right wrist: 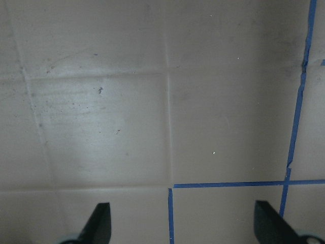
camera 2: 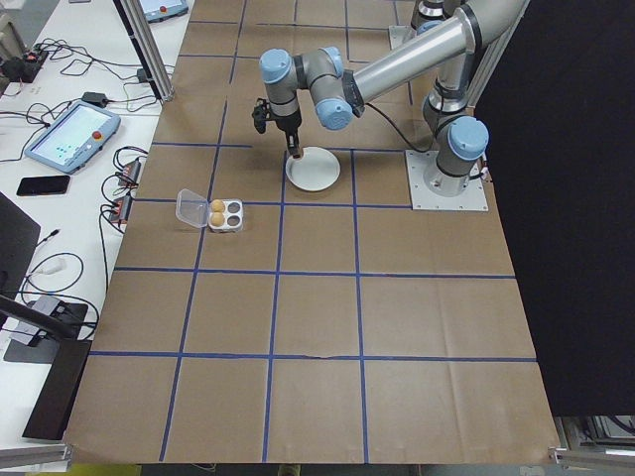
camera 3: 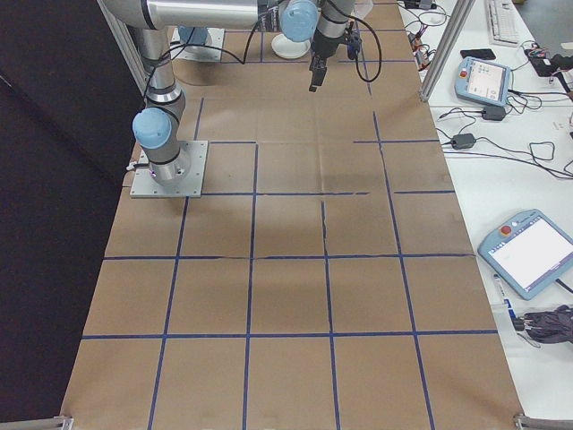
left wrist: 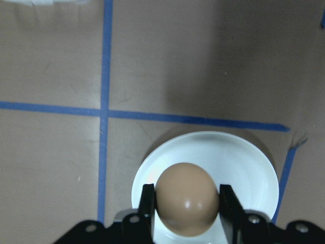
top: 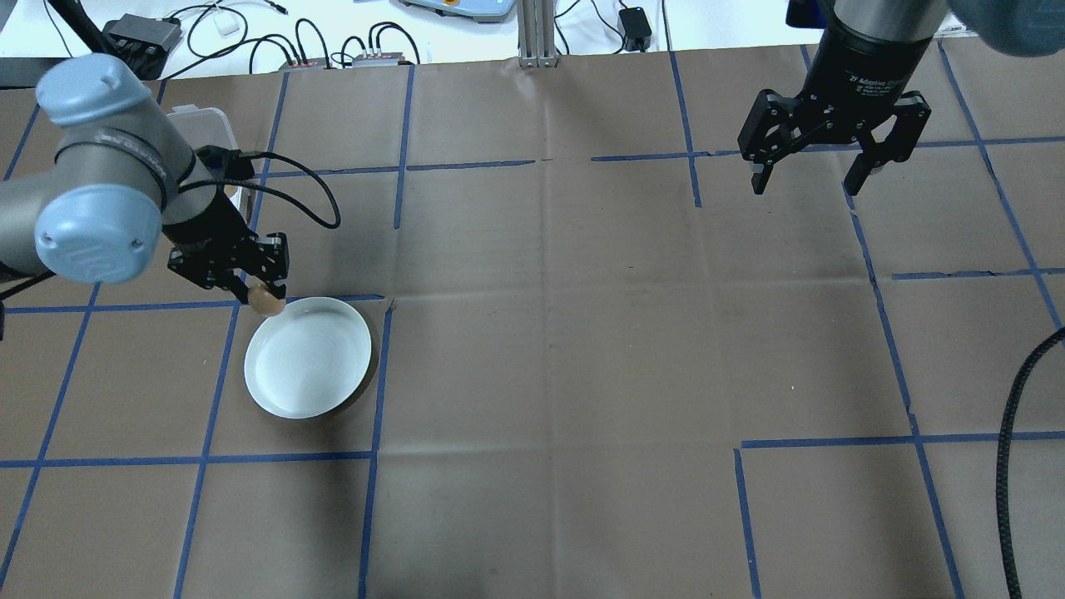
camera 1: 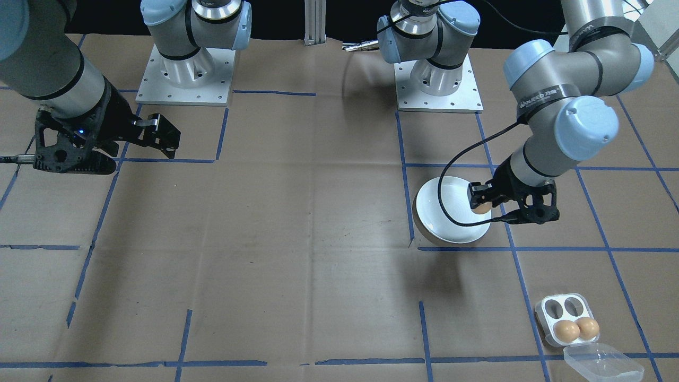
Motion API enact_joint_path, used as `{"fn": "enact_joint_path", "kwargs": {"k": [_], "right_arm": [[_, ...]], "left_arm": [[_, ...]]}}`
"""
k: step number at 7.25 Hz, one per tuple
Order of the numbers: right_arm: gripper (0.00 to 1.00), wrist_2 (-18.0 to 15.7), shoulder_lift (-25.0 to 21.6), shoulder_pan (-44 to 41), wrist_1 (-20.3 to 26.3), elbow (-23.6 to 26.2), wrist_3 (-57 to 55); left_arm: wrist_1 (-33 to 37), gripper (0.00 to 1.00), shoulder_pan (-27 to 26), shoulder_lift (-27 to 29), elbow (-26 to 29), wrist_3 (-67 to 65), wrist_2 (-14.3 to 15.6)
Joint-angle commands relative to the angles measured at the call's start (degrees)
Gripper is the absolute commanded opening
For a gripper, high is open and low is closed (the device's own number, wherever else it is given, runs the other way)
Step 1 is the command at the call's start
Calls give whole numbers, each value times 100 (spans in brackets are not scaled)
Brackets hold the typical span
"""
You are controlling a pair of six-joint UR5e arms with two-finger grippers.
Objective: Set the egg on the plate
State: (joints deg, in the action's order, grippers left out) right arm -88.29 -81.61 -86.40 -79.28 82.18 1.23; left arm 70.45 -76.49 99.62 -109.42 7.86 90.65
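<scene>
My left gripper (left wrist: 186, 206) is shut on a brown egg (left wrist: 186, 199) and holds it above the near rim of the white plate (left wrist: 238, 162). From overhead the egg (top: 267, 304) hangs at the plate's (top: 309, 359) far left edge, under the left gripper (top: 260, 293). In the front-facing view the egg (camera 1: 481, 207) sits between the fingers over the plate's (camera 1: 448, 212) right side. My right gripper (top: 814, 179) hangs open and empty over bare table, far from the plate.
A clear plastic egg tray (camera 1: 567, 320) with two brown eggs (camera 1: 576, 329) and its lid open stands near the table's far edge on the left arm's side. Blue tape lines grid the brown table cover. Cables and devices lie beyond the table.
</scene>
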Motion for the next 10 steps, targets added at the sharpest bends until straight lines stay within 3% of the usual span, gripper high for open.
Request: {"fn": "enact_joint_path", "kwargs": {"k": [1, 2, 3, 4, 5, 7, 10], "right_arm": [[100, 5, -4, 0, 0, 0, 0], [100, 5, 5, 0, 0, 0, 0], [100, 5, -4, 0, 0, 0, 0], [100, 5, -4, 0, 0, 0, 0], [100, 5, -4, 0, 0, 0, 0], [100, 5, -4, 0, 0, 0, 0], [100, 5, -4, 0, 0, 0, 0]], "left_arm": [[-555, 6, -50, 118, -614, -30, -12], [-593, 8, -59, 232, -624, -22, -3], [-593, 43, -59, 294, -633, -13, -3], [-593, 91, -59, 338, -616, -21, -29], [-593, 99, -59, 321, -546, -21, -4], [-593, 99, -59, 24, -406, -13, -3], [-32, 99, -68, -241, 779, -13, 6]]}}
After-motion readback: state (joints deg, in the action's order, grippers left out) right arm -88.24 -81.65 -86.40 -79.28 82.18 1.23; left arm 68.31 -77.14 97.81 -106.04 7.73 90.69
